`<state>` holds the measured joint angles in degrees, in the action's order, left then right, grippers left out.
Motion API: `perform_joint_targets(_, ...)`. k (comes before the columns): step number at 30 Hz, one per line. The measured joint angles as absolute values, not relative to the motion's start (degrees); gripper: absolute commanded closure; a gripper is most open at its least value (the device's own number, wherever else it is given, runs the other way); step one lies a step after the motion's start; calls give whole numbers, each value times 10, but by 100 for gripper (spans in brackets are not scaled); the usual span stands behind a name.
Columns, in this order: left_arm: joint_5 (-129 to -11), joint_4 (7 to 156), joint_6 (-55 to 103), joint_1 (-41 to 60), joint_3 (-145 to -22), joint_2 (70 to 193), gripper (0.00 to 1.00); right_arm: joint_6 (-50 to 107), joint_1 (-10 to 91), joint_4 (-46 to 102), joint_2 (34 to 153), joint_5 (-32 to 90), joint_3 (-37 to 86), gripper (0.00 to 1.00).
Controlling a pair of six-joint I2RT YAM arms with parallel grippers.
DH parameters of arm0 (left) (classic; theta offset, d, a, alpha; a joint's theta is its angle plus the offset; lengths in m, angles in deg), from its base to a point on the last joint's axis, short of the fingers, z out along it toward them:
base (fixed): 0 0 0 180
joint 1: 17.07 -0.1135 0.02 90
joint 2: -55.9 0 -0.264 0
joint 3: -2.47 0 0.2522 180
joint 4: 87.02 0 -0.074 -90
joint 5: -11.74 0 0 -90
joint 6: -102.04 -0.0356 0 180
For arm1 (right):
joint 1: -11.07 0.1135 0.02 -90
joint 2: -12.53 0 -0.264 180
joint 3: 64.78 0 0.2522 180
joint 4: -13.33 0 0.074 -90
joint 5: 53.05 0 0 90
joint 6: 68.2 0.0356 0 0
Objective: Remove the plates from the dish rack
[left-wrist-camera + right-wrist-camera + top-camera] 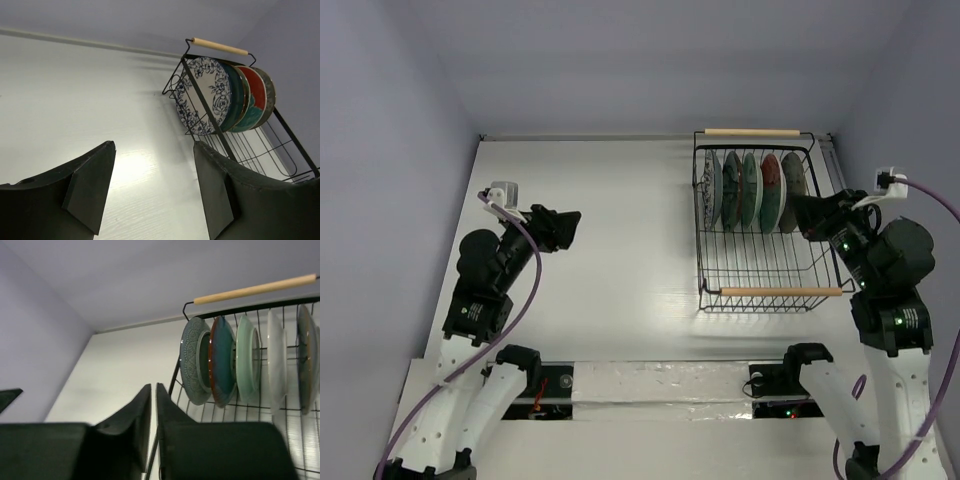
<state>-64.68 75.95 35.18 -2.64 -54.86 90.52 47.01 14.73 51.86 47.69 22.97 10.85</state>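
Dish rack (780,292) was set toward the far-right corner of the desk, w/ all five plates (748,190) stood on edge at its far end, rowed left-to-right, faces turned to the side edges. Right gripper (798,212) was seen at the rack's right side, close beside the dark grey plate (192,362); its jaws were pressed nearly together, nothing btwn them. Left gripper (152,185) was seen nr the left edge, well apart, jaws spread wide, empty. Right arm was judged nearer; its jaws would need opening across the grey plate's rim.
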Motion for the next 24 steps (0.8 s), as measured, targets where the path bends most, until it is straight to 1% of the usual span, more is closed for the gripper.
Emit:
perform_joint_targets(2, -649, 750, 348, -26, -549, 905, 42, 475, 153, 518, 493, 228, 115, 100)
perform_joint_targets(3, -650, 745, 345, -24, -549, 903, 44, 475, 162, 518, 504, 232, 121, 100)
perform_joint_targets(4, -651, 741, 344, -23, -549, 901, 48, 475, 176, 518, 516, 237, 126, 100)
perform_joint_targets(6, -653, 733, 342, -19, -548, 895, 50, 468, 223, 525, 551, 280, 146, 100)
perform_joint_targets(9, -657, 725, 339, -14, -542, 881, 72, 452, 319, 542, 626, 384, 195, 100)
perform_joint_targets(10, -660, 719, 337, -13, -540, 875, 86, 447, 339, 549, 648, 407, 213, 100)
perform_joint_targets(11, -663, 713, 336, -12, -540, 871, 96, 441, 360, 553, 677, 441, 231, 100)
perform_joint_targets(12, -668, 707, 334, -10, -540, 865, 100, 437, 370, 554, 700, 464, 242, 100)
perform_joint_targets(16, -687, 689, 328, 0, -537, 850, 100, 421, 393, 577, 780, 538, 268, 100)
perform_joint_targets(18, -695, 682, 327, 5, -535, 848, 100, 415, 401, 595, 821, 567, 290, 75)
perform_joint_targets(19, -699, 681, 327, 7, -534, 848, 100, 412, 405, 601, 841, 579, 303, 65)
perform_joint_targets(20, -701, 678, 327, 9, -533, 848, 95, 407, 408, 605, 862, 590, 318, 45)
perform_joint_targets(21, -704, 674, 326, 10, -533, 848, 87, 406, 411, 607, 885, 602, 332, 37)
perform_joint_targets(22, -708, 670, 325, 13, -532, 848, 71, 399, 415, 607, 904, 614, 342, 34)
perform_joint_targets(23, -711, 669, 323, 14, -532, 847, 65, 396, 416, 609, 916, 624, 348, 32)
perform_joint_targets(24, -713, 666, 323, 16, -532, 845, 61, 393, 417, 610, 938, 630, 358, 32)
